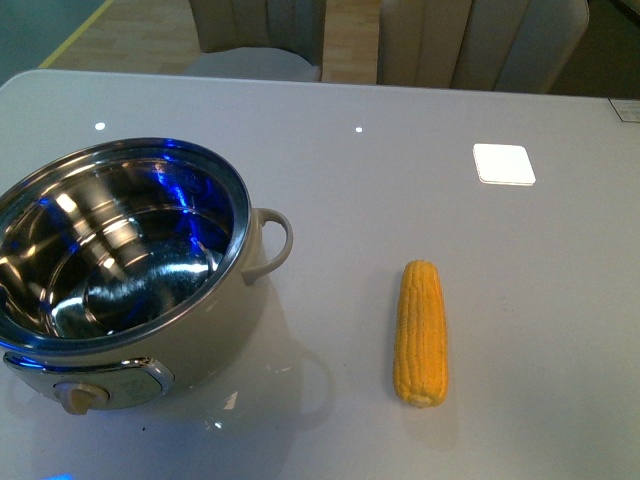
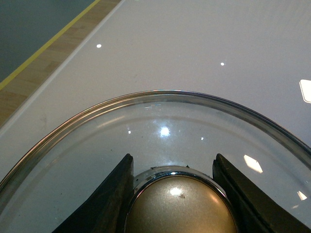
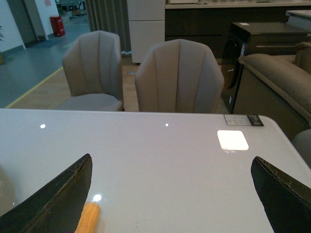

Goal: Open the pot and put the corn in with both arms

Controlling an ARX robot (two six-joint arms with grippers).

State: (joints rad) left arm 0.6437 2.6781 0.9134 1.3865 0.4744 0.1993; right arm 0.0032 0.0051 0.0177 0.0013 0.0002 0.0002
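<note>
The corn (image 1: pixel 421 332) lies flat on the white table (image 1: pixel 400 130), to the right of the pot (image 1: pixel 215 330) and well apart from it. Its long axis runs from near to far, almost straight. The narrower, rounded end points to the far side and the blunt, cut end points to the near side.

The pot stands at the near left of the table and has no lid on it, so the shiny steel inside is visible. Its loop handle (image 1: pixel 272 243) is turned to the right, toward the corn, and its dial (image 1: pixel 79 397) faces the near edge.

In the left wrist view, the left gripper (image 2: pixel 173 160) is closed around the knob (image 2: pixel 180 206) of the glass lid (image 2: pixel 165 114). One black finger (image 2: pixel 112 199) presses on each side of the knob. The table surface is seen through the glass. I cannot tell if the lid rests on the table or is lifted above it.

In the right wrist view, the right gripper (image 3: pixel 171 159) is wide open and holds nothing. One end of the corn (image 3: pixel 88 218) shows just beside one of its fingers (image 3: pixel 58 199); they do not touch. A white square patch (image 1: pixel 503 164) is on the far right part of the table, and two beige chairs (image 3: pixel 177 77) stand behind the far edge.
</note>
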